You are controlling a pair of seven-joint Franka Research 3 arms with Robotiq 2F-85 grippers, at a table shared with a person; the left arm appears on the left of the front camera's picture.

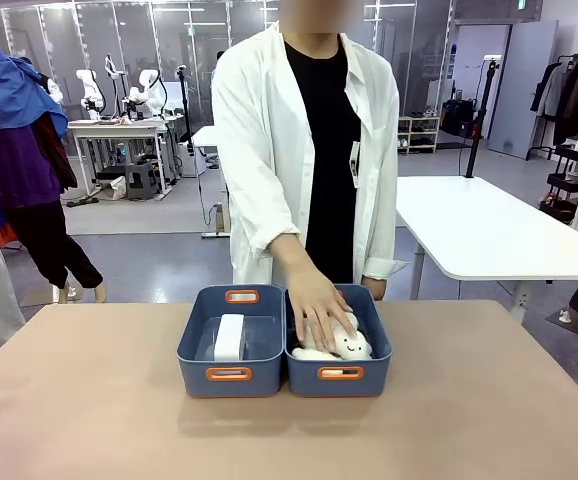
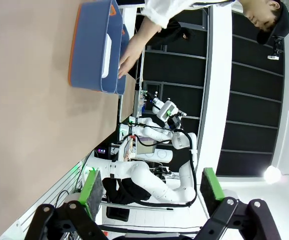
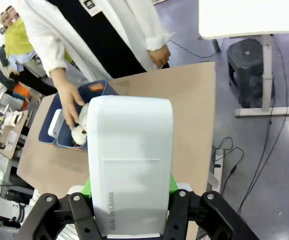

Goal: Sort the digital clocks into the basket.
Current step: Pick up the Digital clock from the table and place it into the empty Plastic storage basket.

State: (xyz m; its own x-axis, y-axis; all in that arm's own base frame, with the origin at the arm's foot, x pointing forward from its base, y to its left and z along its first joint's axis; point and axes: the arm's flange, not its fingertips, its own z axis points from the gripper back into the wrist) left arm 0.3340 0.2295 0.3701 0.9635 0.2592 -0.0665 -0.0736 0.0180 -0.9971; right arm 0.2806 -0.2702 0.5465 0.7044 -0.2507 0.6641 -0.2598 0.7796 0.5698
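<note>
One white digital clock (image 1: 230, 337) lies in the left basket (image 1: 204, 376) of two joined blue-grey bins at the table's middle. The left wrist view has that clock (image 2: 106, 55) and basket (image 2: 87, 50) far off at the top. My right gripper (image 3: 129, 192) is shut on the other white digital clock (image 3: 129, 160), held upright high above the table's right side, green pads (image 3: 172, 183) pressed to its edges. My left gripper (image 2: 152, 192) stands open with nothing between its fingers, well away from the bins.
The right bin (image 1: 379, 365) holds a white cloud plush (image 1: 349, 345), and a person's hand (image 1: 319, 310) rests on it. The person in a white coat stands at the far edge. Bare tan tabletop (image 1: 89, 420) surrounds the bins.
</note>
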